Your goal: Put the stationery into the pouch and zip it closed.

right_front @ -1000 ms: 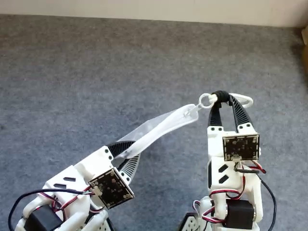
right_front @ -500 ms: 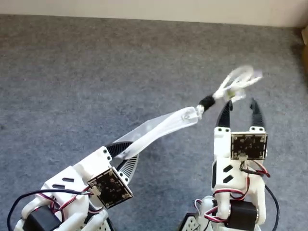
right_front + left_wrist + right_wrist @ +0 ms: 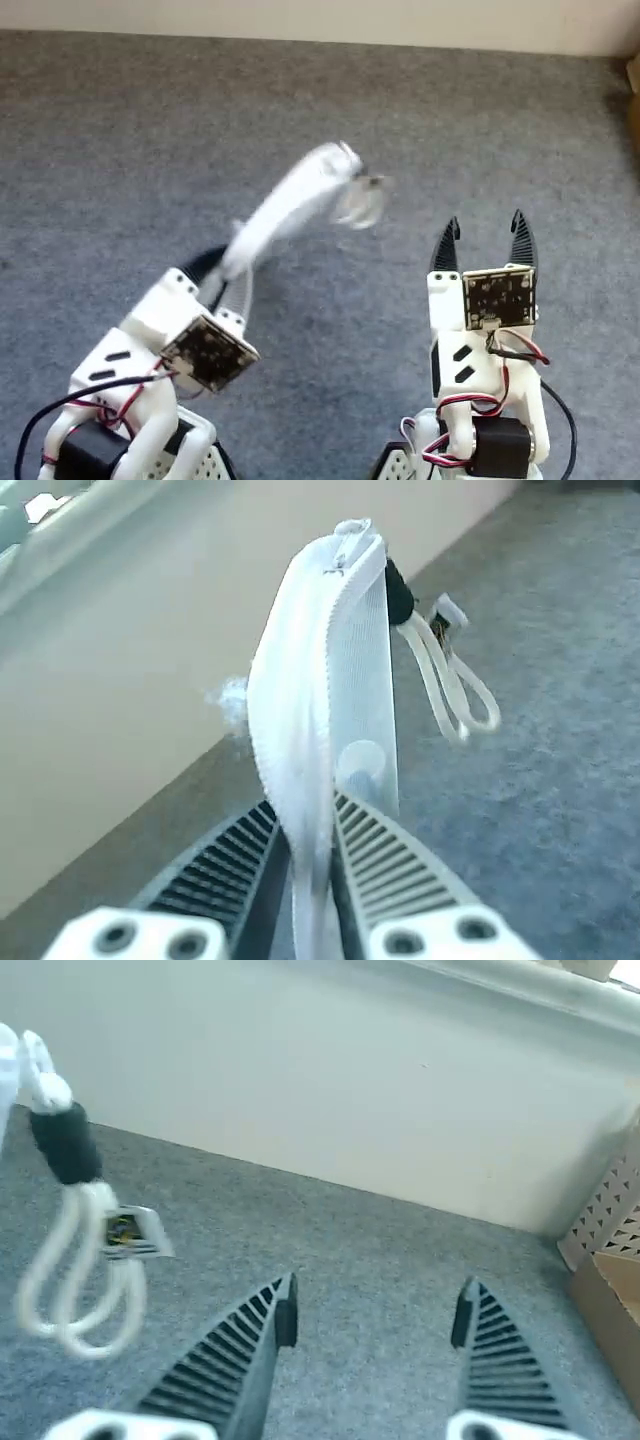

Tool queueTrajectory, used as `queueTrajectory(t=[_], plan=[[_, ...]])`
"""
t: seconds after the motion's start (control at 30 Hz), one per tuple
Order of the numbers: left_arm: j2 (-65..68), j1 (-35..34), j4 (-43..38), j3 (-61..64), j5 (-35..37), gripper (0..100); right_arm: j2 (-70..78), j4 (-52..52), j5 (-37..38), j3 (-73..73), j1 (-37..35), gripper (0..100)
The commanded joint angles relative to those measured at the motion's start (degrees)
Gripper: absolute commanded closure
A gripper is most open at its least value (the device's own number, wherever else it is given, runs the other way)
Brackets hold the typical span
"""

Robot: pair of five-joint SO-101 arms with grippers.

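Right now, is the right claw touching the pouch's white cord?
Apart. The right wrist view shows the right claw open, the white cord hanging clear beside it.

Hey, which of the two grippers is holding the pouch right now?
The left gripper: it is shut on one end of the white pouch, which sticks out from it. The right gripper is open and holds nothing.

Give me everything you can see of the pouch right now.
The pouch is white and soft, of half-clear fabric, with a zip along its edge that looks drawn shut up to the top end. There a black sleeve carries a white cord loop with a small tag. It stands raised off the grey carpet, tilted, its lower end clamped in the left pincer.
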Motion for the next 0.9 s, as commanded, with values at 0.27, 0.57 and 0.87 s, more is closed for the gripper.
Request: queueTrajectory(t=[0.27, 0.57, 0.87], plan=[[-0.9, -13.9, -32.0, 11.2, -1.8, 99, -0.7, 0.4, -0.5, -1.0, -0.7, 76.2], [-0.9, -8.1, -29.7, 14.5, 0.7, 99, -0.7, 0.4, -0.5, -0.7, -0.7, 76.2], [-0.9, -7.6, -33.5, 23.1, 0.7, 99, -0.7, 0.3, -0.5, -0.7, -0.8, 76.2]])
